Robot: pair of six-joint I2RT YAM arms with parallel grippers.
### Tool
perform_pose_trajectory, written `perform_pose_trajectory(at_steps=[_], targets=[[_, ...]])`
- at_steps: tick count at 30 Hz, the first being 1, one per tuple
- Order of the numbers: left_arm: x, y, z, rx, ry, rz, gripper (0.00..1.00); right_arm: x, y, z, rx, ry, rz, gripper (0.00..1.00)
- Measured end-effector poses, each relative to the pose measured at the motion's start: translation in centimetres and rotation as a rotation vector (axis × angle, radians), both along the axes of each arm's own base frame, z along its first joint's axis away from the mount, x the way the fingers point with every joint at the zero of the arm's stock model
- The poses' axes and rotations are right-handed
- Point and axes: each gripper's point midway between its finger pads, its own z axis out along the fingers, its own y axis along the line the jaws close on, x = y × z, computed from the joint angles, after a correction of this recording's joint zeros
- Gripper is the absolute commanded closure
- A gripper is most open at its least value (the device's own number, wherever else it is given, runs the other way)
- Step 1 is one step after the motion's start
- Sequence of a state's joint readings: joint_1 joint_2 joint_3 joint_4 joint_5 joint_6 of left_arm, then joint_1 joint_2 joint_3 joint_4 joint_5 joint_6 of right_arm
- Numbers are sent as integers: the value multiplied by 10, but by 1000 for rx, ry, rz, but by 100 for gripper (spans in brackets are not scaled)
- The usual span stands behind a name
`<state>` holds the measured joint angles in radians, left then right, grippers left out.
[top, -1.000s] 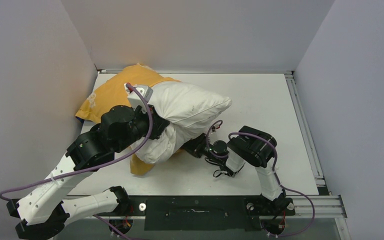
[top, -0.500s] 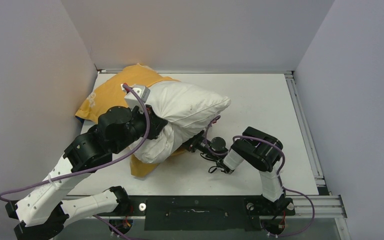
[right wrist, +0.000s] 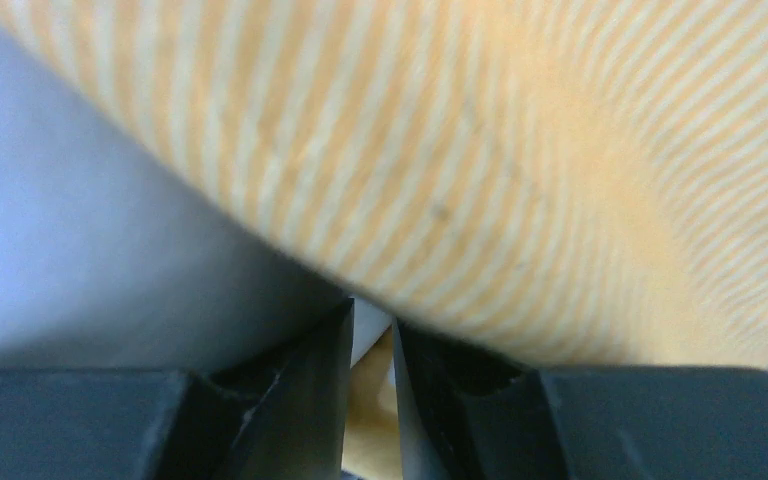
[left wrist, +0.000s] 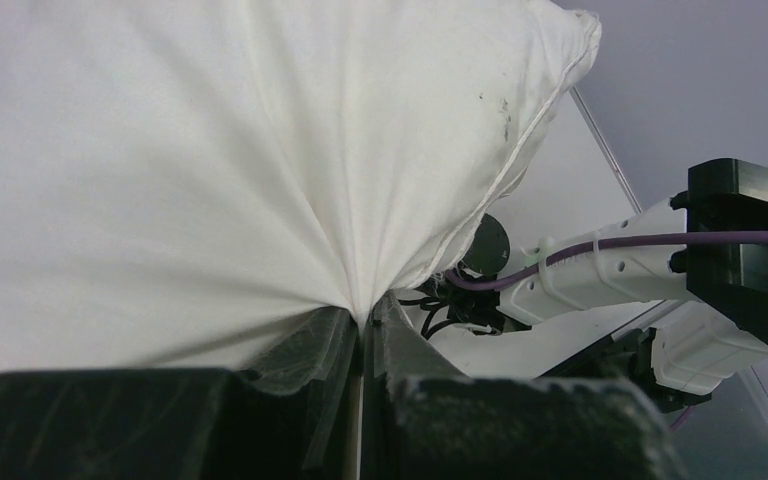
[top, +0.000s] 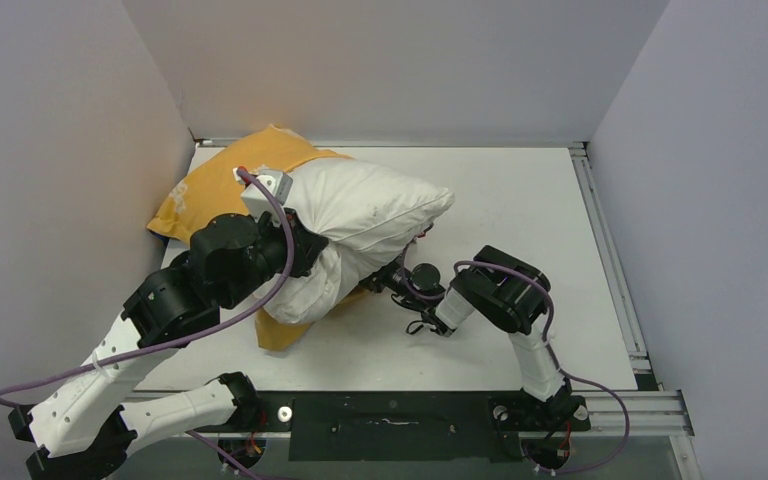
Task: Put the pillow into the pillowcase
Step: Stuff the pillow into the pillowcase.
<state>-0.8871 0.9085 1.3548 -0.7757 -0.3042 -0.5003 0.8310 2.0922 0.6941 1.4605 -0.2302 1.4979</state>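
Pillow [top: 365,210] lies left of the table's [top: 520,190] centre. Its long axis runs from 8 o'clock to 2 o'clock, free corner toward 2 o'clock, over the orange-yellow pillowcase [top: 210,190] spreading toward 10 o'clock. We see the left gripper [left wrist: 365,325] clenched on pillow fabric. The right gripper [right wrist: 370,320] meets pillowcase cloth, jaws nearly together; we cannot tell whether it grips.

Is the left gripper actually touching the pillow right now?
Touching. The left wrist view shows the left gripper shut on the pillow, fabric puckering where the jaws pinch it.
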Motion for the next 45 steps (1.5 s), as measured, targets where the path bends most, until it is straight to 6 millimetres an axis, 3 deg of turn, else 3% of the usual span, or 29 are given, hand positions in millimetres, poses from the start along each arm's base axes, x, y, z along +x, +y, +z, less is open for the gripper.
perform_pose_trajectory(at_steps=[9, 17, 20, 24, 28, 31, 37, 39, 45], targets=[[0, 0, 0, 0, 0, 0, 100, 37, 3, -17, -23, 16, -58, 58], [0, 3, -4, 15, 9, 7, 100, 48, 13, -32, -61, 25, -60, 35], [0, 4, -4, 16, 8, 11, 100, 53, 17, -37, -90, 30, -61, 33], [0, 7, -6, 30, 11, 23, 100, 61, 26, -39, -112, 27, -60, 39], [1, 11, -8, 43, 12, 36, 100, 74, 41, -44, -131, 19, -57, 65], [1, 11, -9, 47, 14, 36, 100, 78, 47, -54, -158, 31, -53, 93], [0, 13, -11, 57, 18, 35, 100, 72, 44, -69, -190, 30, -45, 95], [0, 14, -12, 64, 20, 38, 100, 63, 35, -76, -203, 20, -38, 95], [-2, 18, -12, 65, 15, 45, 100, 20, 0, -70, -196, -66, 0, 95]])
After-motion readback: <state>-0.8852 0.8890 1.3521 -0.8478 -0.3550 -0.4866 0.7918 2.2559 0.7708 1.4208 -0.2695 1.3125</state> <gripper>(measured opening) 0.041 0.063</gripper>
